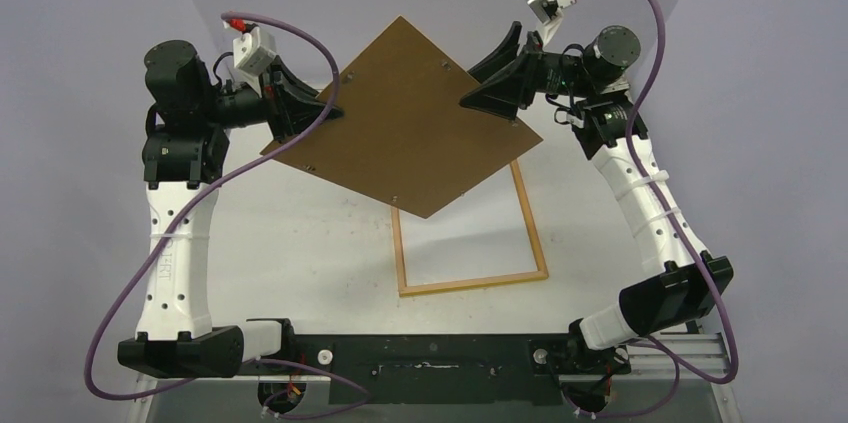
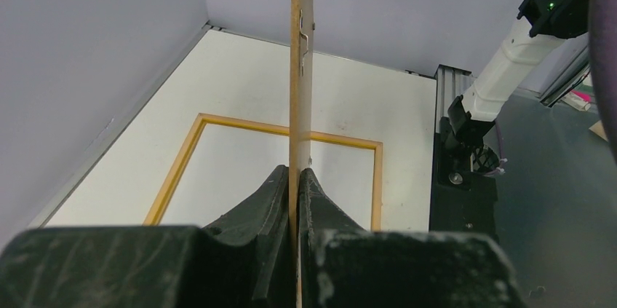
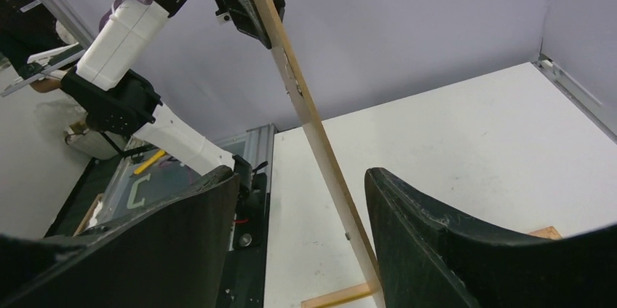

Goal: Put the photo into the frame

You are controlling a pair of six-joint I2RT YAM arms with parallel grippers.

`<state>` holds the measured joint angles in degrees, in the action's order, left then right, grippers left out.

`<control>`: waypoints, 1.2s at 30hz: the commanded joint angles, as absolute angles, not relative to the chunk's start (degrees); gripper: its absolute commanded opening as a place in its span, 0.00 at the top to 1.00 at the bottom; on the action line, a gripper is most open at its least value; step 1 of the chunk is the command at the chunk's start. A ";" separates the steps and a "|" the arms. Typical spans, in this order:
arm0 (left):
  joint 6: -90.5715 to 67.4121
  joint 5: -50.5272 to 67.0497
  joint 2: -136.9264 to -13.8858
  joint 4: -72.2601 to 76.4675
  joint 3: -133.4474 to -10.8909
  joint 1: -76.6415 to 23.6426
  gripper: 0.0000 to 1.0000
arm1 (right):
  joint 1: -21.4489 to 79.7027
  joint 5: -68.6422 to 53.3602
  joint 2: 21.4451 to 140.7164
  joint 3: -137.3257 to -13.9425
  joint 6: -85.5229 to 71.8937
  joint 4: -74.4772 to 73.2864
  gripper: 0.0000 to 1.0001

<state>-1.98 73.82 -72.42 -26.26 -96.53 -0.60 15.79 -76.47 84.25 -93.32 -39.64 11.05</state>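
Only left hand [image 1: 328, 109] pinches backing board [image 1: 400, 118] corner; right hand [image 3: 302, 175] spread around opposite edge. Board could pivot, drop onto frame [image 1: 470, 283].

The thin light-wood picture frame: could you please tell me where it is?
The frame lies on the white table, right of centre in the top view, partly under the raised brown board.

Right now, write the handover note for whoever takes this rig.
Left gripper: jaws shut on a corner of the brown backing board, held in the air.
Right gripper: jaws open, straddling an edge of the board, not gripping.
Frame: flat on the table, empty, partly under the board.
Photo: not in view.
Done: board is off the frame.
Left: find the photo, lay it in the frame, refit the board.
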 commanded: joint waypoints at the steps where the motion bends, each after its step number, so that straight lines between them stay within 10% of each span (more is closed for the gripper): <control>1: -2.77 70.98 -70.67 -21.23 -96.65 -0.30 1.00 | 16.07 -73.28 84.46 -98.22 -37.04 6.08 0.36; 17: -10.11 69.49 -69.66 -13.53 -94.98 -0.39 1.00 | 15.02 -65.99 83.05 -104.40 -13.66 -28.11 0.39; 32: -17.97 66.24 -71.50 -5.64 -94.01 -0.44 1.00 | 15.65 -67.62 78.01 -101.79 -10.31 -33.93 0.99; 36: -18.88 64.86 -72.11 -4.99 -93.68 -0.46 1.00 | 16.55 -65.14 75.56 -99.26 -13.10 -30.55 1.00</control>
